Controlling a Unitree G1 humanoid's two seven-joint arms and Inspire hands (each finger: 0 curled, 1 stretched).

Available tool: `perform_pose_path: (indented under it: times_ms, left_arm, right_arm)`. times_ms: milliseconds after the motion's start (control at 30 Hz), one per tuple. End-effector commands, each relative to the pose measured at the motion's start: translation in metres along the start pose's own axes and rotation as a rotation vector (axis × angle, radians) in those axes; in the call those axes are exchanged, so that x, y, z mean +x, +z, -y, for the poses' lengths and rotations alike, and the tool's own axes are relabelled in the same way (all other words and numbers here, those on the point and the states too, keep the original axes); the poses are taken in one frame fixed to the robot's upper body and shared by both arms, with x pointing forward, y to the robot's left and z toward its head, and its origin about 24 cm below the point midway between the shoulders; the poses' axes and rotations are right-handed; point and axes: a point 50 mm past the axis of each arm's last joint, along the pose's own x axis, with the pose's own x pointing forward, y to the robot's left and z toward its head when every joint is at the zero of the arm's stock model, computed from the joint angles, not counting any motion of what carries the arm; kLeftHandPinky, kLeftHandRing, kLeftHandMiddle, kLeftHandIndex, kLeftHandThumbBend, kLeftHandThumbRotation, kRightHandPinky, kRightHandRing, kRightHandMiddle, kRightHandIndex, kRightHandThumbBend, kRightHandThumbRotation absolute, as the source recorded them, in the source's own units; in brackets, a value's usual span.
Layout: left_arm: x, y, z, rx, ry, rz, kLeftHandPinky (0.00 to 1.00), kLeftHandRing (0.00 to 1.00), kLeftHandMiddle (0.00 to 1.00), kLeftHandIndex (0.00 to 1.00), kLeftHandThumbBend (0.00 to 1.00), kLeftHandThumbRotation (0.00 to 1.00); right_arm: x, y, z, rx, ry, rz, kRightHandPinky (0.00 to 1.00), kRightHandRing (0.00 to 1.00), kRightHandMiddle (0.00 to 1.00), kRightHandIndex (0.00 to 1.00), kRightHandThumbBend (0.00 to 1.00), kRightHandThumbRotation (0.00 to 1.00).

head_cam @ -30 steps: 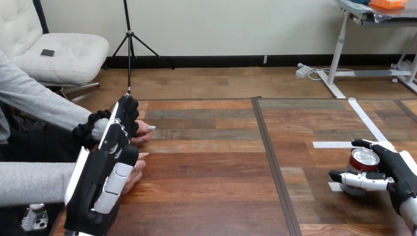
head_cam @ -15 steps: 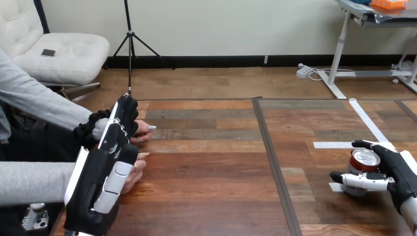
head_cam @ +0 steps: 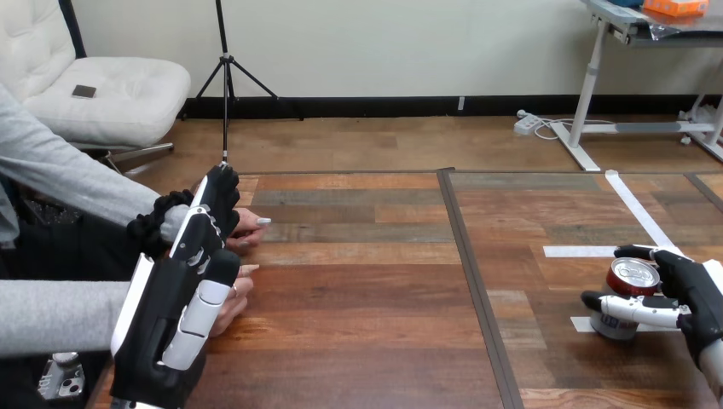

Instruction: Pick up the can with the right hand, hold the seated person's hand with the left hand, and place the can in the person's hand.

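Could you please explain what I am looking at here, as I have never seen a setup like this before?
This is one picture from a camera on a humanoid robot's head, looking down across a wooden table. The black-and-white machine parts are the robot's own hands. Its left hand is at the view's left, fingers straight, in front of a seated person's two hands, which rest near the table's edge; whether it touches them I cannot tell. Its right hand is at the view's right, with its fingers and thumb curled round an upright red can beside white tape strips.
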Motion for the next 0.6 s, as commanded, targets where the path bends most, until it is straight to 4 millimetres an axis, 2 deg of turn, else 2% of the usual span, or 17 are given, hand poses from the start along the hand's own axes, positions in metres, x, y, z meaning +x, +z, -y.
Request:
perform_pose_path:
  times_ms: [0, 167, 567]
  left_arm:
    - [0.0166, 0.0142, -0.0042, 0.048, -0.013, 0.089, 1.00, 1.00, 1.00, 0.96, 0.69, 0.87]
    - [0.0169, 0.0149, -0.0044, 0.054, -0.011, 0.088, 1.00, 1.00, 1.00, 0.96, 0.70, 0.87]
    - [0.0168, 0.0158, -0.0043, 0.047, -0.007, 0.082, 1.00, 1.00, 1.00, 0.96, 0.69, 0.87]
  right_arm:
    - [0.0132, 0.0289, 0.0130, -0.043, -0.042, 0.079, 0.56, 0.62, 0.65, 0.68, 0.73, 0.00]
    - [0.0134, 0.0291, 0.0131, -0.064, -0.054, 0.077, 0.51, 0.57, 0.62, 0.65, 0.69, 0.00]
    - [0.0138, 0.0296, 0.0130, -0.101, -0.081, 0.075, 0.47, 0.54, 0.58, 0.61, 0.67, 0.00]
